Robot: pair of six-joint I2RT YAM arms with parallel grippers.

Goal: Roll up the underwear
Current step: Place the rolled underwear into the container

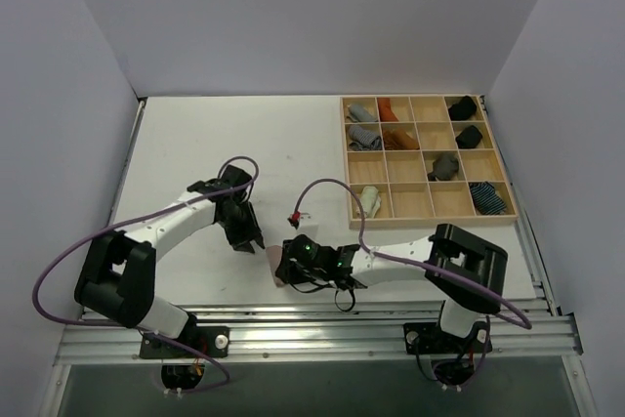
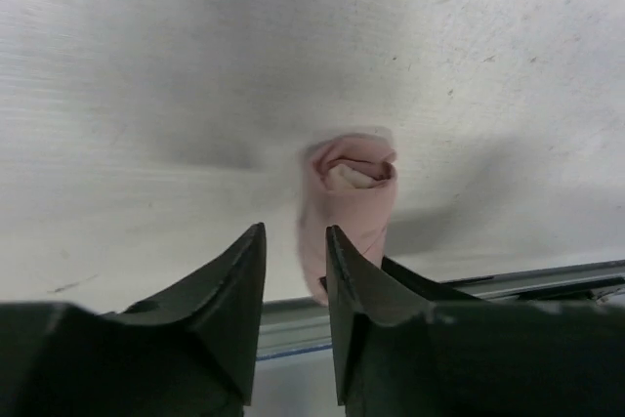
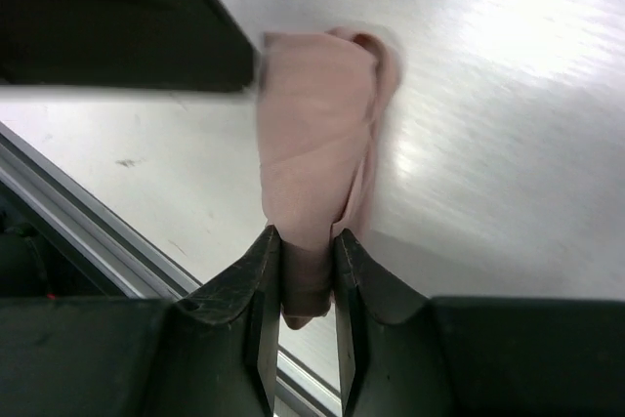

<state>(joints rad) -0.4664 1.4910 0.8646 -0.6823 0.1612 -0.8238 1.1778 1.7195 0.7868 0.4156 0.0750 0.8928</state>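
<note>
**A:** From overhead, the right claw (image 1: 291,267) sits low near the front edge of the table (image 1: 195,144). Only a sliver of the pink underwear (image 1: 275,263) peeks out at its tip.

**B:** Its wrist camera tells far more. Both fingers (image 3: 269,271) pinch the near end of the roll, cloth squeezed tight between them, and the rest lies out on the table.

**A:** And the left claw (image 1: 248,237)?

**B:** From above it hangs just up and left of the roll, apart from it, though the jaw gap is too small to read there. Its own camera settles that: jaws partway apart, nothing between them, the roll just beyond the tips.

**A:** That camera also looks straight into the roll's open end, where a beige layer curls inside the pink. No other view gives that.

**B:** And only the overhead takes in the wooden tray (image 1: 430,219) at far right. The yellow-green underwear (image 1: 372,200) sits rolled in the leftmost compartment of its nearest row.
</note>
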